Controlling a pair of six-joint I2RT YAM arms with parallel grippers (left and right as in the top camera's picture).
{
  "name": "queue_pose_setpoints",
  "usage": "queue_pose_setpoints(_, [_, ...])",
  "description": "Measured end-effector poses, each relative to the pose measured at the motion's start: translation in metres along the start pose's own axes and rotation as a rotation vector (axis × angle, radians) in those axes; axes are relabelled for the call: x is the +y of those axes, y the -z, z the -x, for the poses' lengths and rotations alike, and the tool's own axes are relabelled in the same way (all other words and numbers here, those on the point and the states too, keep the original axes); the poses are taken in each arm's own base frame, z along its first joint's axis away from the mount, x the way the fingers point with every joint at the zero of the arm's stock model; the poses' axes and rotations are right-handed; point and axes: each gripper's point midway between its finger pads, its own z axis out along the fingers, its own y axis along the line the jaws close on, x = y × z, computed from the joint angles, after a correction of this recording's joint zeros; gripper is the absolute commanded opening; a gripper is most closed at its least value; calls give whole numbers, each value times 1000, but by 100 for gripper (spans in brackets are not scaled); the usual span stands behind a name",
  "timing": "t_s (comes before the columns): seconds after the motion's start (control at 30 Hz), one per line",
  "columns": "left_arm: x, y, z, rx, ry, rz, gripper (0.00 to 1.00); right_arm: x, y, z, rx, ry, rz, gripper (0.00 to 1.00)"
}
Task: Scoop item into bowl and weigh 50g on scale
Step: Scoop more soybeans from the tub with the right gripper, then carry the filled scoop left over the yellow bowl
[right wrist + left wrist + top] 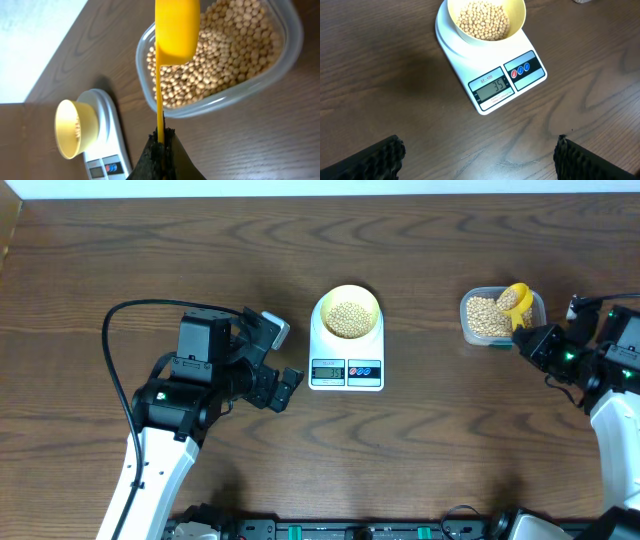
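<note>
The scale sits mid-table with the bowl on its platform. The bowl holds a heap of beans, and the display appears to read 35, so the target looks unmet.

To the right, well apart from the scale, stands the tub, which holds many more beans. The right gripper is clamped tight on the thin handle of the scoop. The head of the scoop hangs over the tub's near end, low over the beans. The wrist view shows only the scoop's back, so whether it carries a load cannot be told.

The left gripper rests beside the scale on its left, jaws spread wide and holding nothing. It is aimed toward the display and touches neither scale nor bowl.

The step in hand looks like another refill: drawing beans from the tub to top up the bowl. Since the gap to fifty is smaller than what already lies in the bowl, the next move probably calls for a modest scoopful. It should travel level across the table and be tipped slowly over the bowl's middle. The pour should stop as the reading nears the mark. An overshoot would mean picking beans back out, and a knock on the bowl could upset the reading.
</note>
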Motion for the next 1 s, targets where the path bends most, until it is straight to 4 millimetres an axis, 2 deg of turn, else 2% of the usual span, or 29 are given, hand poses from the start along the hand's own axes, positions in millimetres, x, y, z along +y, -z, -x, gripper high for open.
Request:
queue_pose_setpoints(0.23, [0, 0, 0, 0, 0, 0, 98, 3, 5, -4, 24, -78, 45, 1])
queue_pose_setpoints(0.43, [0, 0, 0, 1, 0, 0, 98, 21, 12, -5, 58, -139, 182, 1])
queue_pose_setpoints(0.63, [0, 0, 0, 0, 0, 0, 98, 51, 13, -5, 81, -107, 308, 1])
queue_pose_setpoints(0.77, [0, 0, 0, 0, 0, 0, 98, 80, 8, -4, 81, -47, 385, 1])
queue_pose_setpoints(0.93, [0, 0, 0, 1, 1, 0, 98, 124, 1, -13, 102, 26, 481, 1])
queue_pose_setpoints(1.0, [0, 0, 0, 0, 0, 0, 98, 136, -3, -20, 118, 31, 492, 1])
